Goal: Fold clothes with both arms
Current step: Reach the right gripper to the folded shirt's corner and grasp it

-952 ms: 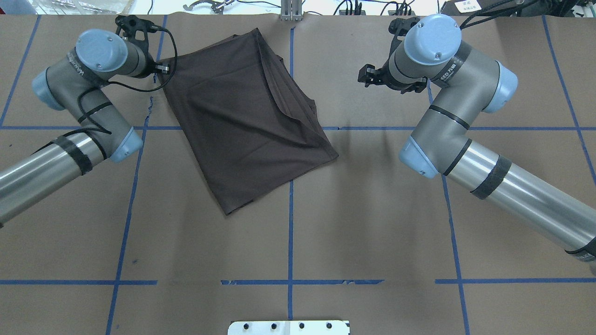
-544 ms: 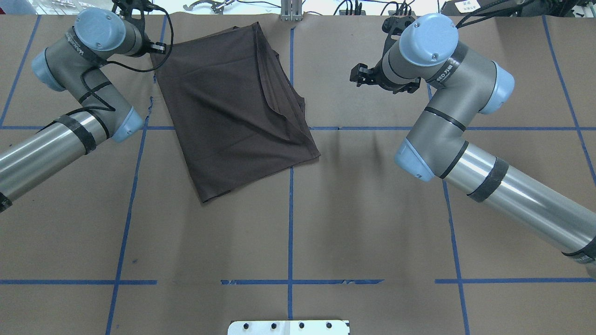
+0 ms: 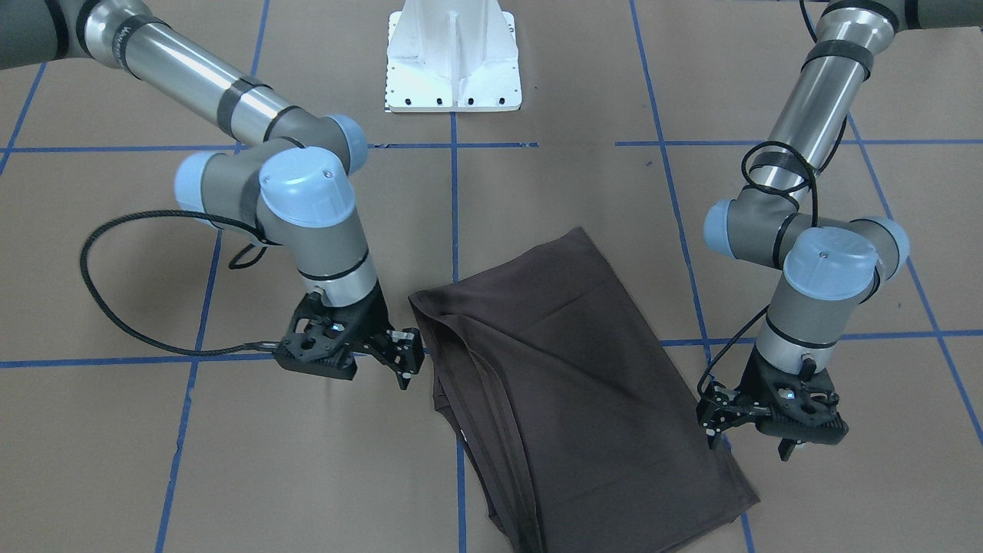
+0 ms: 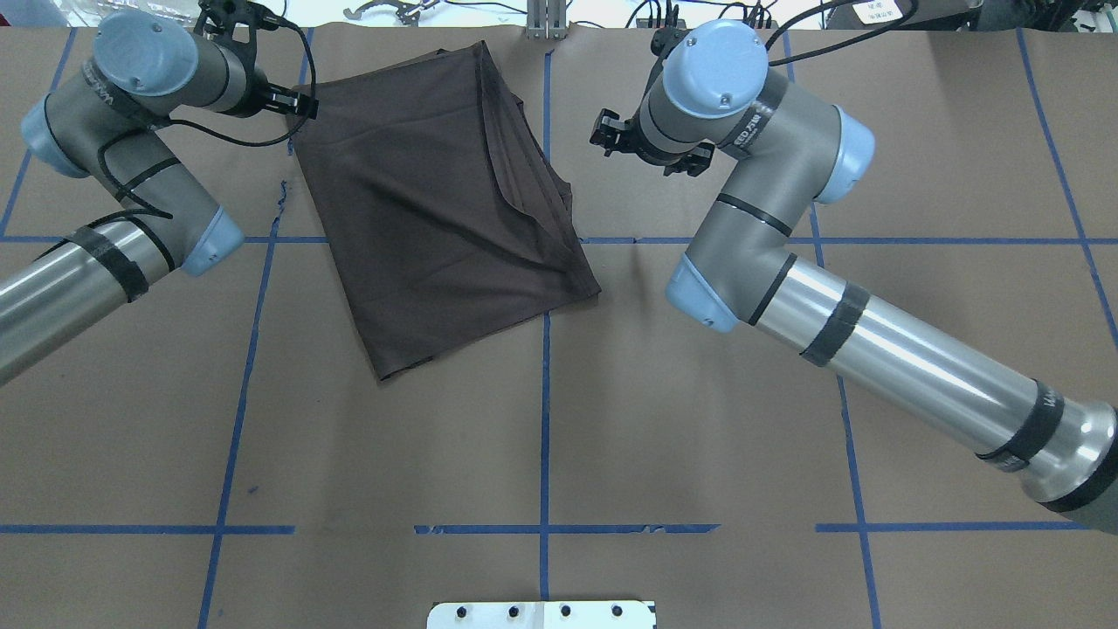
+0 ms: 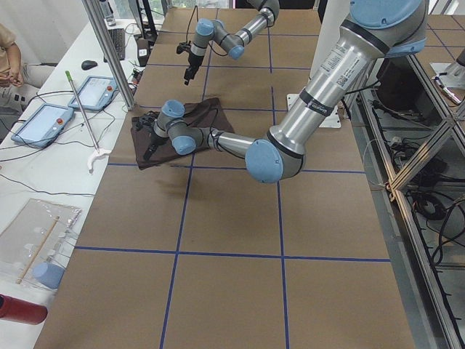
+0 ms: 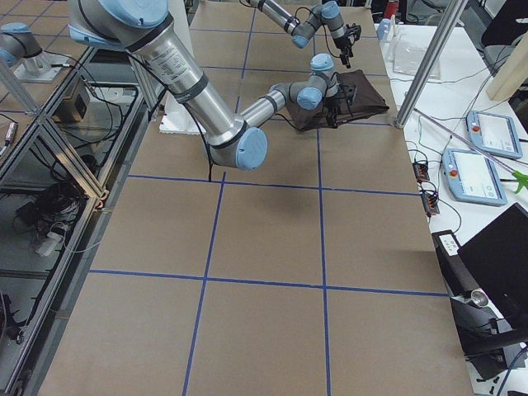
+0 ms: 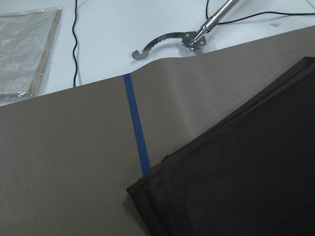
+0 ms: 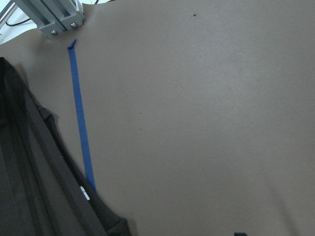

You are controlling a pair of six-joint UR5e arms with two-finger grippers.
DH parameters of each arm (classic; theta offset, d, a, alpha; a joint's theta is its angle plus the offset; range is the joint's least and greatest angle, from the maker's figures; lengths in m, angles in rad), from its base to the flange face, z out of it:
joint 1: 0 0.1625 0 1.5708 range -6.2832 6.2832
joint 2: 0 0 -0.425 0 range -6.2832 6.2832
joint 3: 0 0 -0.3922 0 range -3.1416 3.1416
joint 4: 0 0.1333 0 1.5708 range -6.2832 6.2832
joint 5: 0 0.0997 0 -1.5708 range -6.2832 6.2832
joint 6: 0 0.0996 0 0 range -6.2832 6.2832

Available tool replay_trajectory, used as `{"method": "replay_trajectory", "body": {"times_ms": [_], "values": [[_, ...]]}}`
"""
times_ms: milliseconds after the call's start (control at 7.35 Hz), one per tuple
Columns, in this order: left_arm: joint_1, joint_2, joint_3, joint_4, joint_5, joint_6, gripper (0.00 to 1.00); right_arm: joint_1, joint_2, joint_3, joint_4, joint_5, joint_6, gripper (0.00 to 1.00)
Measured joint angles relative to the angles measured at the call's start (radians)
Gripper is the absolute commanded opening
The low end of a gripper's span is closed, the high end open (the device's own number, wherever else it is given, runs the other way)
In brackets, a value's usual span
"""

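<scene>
The dark brown folded T-shirt [image 4: 437, 201] lies flat and skewed on the brown paper-covered surface [image 4: 699, 419], which is gridded with blue tape lines [image 4: 544, 419]. It sits toward the far side, mostly on the robot's left of the centre line. Its stacked fold edges run along the side facing the right arm, and a small white label [image 8: 84, 192] peeks out between the layers there.

The black two-finger left tool [image 4: 301, 103] is at the shirt's far left corner. Its fingers are parted, but I cannot tell whether they touch the cloth. The left wrist view shows that corner lying flat on the paper.

The black two-finger right tool [image 4: 603, 135] has its fingers spread wide and holds nothing. It is near the layered edge but apart from it.

Beyond the surface's far edge, a clear plastic bag [image 7: 24, 49] lies on a white bench [image 7: 147, 24]; it seems to hold a thin pale stick.
</scene>
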Motion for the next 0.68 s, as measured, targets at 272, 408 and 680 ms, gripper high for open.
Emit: {"method": "replay_trajectory", "body": {"times_ms": [272, 408, 680], "values": [[0.000, 0.008, -0.008, -0.002, -0.003, -0.004, 1.00, -0.047, 0.076, -0.111, 0.031, -0.063, 0.041, 0.65], [0.000, 0.011, -0.008, -0.002, -0.003, -0.007, 1.00, -0.067, 0.090, -0.137, 0.034, -0.078, 0.048, 0.61], [0.000, 0.017, -0.010, -0.003, -0.003, -0.009, 1.00, -0.090, 0.101, -0.168, 0.034, -0.089, 0.048, 0.59]]}}
